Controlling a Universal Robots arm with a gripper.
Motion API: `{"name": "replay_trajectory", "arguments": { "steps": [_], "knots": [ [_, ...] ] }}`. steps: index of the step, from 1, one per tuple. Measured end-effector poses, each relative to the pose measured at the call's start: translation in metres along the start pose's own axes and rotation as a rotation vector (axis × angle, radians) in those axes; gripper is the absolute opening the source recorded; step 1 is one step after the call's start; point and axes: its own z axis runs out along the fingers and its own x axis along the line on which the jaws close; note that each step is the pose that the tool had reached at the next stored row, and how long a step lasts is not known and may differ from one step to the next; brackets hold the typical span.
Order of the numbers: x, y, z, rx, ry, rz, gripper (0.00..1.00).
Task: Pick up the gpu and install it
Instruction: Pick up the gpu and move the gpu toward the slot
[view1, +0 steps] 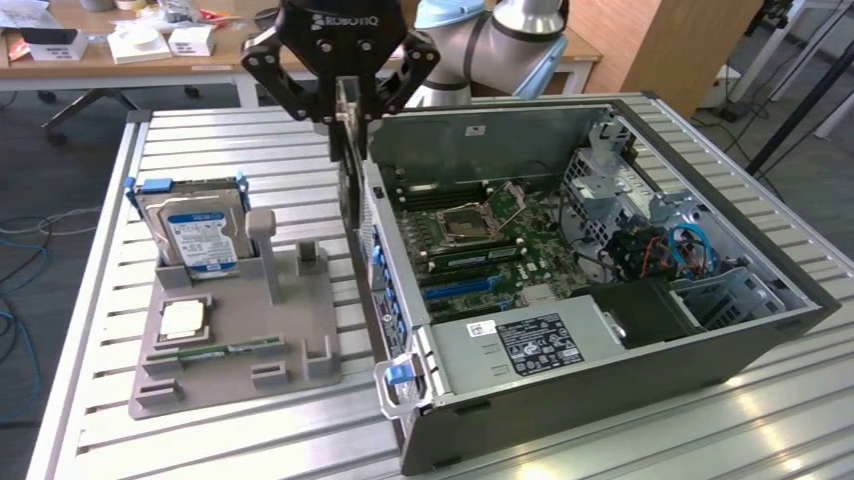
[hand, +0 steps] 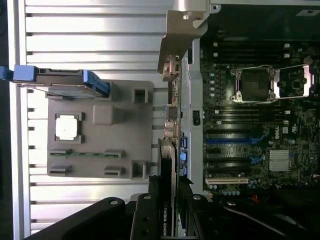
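End effector (view1: 350, 112) is clenched on the gpu (view1: 348, 158), with 2 fingers pinching the card's flat faces. In the exterior view the card runs down from the fingers. The gpu is in the air, off the desk (view1: 240, 150), over the wall of the open PC case (view1: 641, 400) that faces the gray holder tray (view1: 267, 330), toward the desk's far edge. In the wrist view the gpu is edge-on, with the silvery bracket (hand: 182, 30) at the end away from the fingers (hand: 148, 210). The card lines up along the case wall, just beside the motherboard (hand: 250, 130), and is not in a slot yet. The tray sits by the desk's edge on the exterior view's left and holds 3 parts: a blue-labelled hard drive (view1: 200, 238) upright, a CPU (view1: 183, 318) flat, and a green memory stick (view1: 220, 350) on its long edge.
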Motion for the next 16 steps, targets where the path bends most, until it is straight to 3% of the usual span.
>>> {"name": "replay_trajectory", "arguments": {
  "steps": [16],
  "knots": [
    [-0.073,0.0022,0.0017,-0.0178,0.0005,0.000,0.26]
  ]
}}
